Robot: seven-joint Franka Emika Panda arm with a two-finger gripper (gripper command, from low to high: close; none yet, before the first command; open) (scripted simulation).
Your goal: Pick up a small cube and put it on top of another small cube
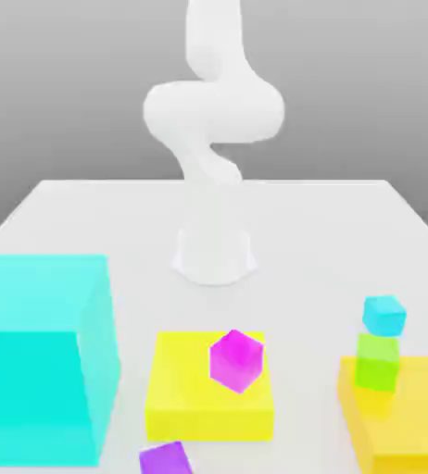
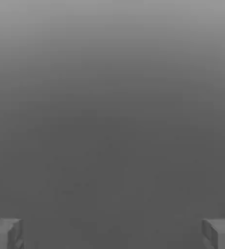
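The hand is released, its two grey fingertips set wide apart at the edges of the hand view with only plain grey background between them and nothing held. In the exterior view the white arm rises from its base on the white counter and curls high above it, well apart from every block. Near the exterior view's right, the small cyan cube sits behind the green cube, slightly turned, and the green cube stands on a yellow block. Toward the middle, a magenta cube rests tilted on a flat yellow slab. Just in front of that slab lies a purple cube. At the exterior view's left stands the huge cyan block
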